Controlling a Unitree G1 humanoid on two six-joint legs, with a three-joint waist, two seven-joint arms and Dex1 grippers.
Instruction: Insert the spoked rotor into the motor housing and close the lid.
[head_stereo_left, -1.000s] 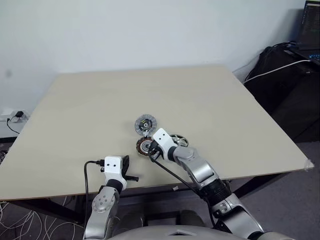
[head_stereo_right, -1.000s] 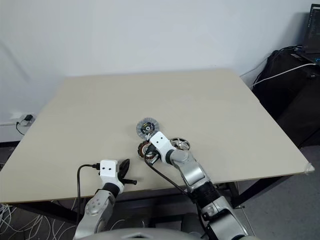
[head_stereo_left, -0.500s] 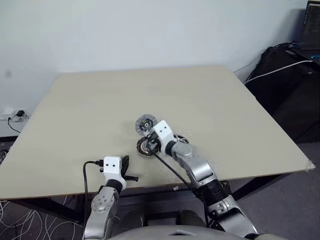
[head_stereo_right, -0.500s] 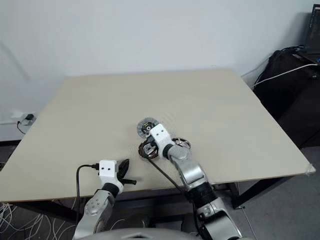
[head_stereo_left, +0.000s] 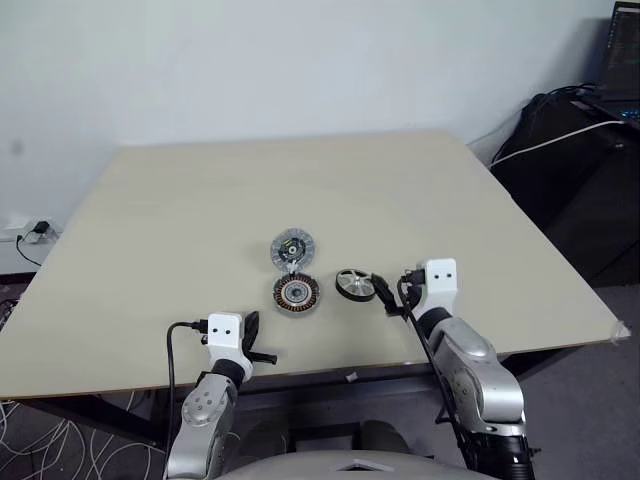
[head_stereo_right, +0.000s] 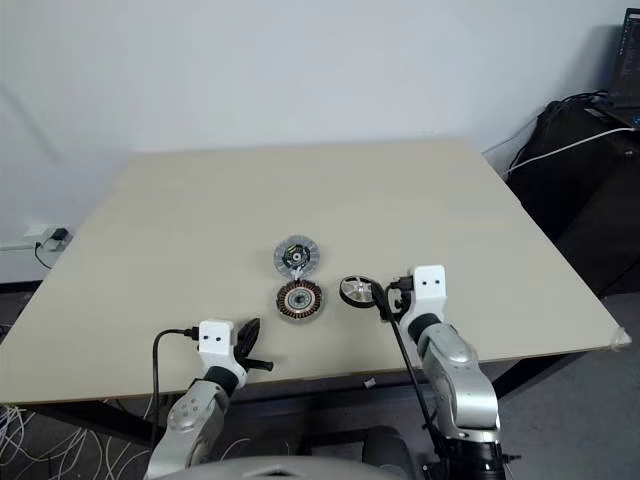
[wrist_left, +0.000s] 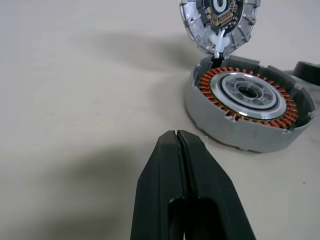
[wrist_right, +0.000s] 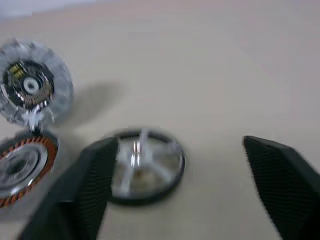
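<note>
Nearest, the left claw (head_stereo_left: 256, 340) sits pressed together, empty, at the surface (head_stereo_left: 180, 220) edge. The right claw (head_stereo_right: 381, 296) is spread wide, holding nothing; the spoked rotor (head_stereo_right: 356, 291) lies flat just beyond its fingertips, black-rimmed with bright spokes, so this arm looks the nearer. Farther left sits the copper-wound motor housing (head_stereo_right: 299, 299), then the lid (head_stereo_right: 296, 256).

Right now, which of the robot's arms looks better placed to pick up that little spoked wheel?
The right. Its end effector is open, right beside the spoked rotor. The left end effector is shut, nearer the table edge.
</note>
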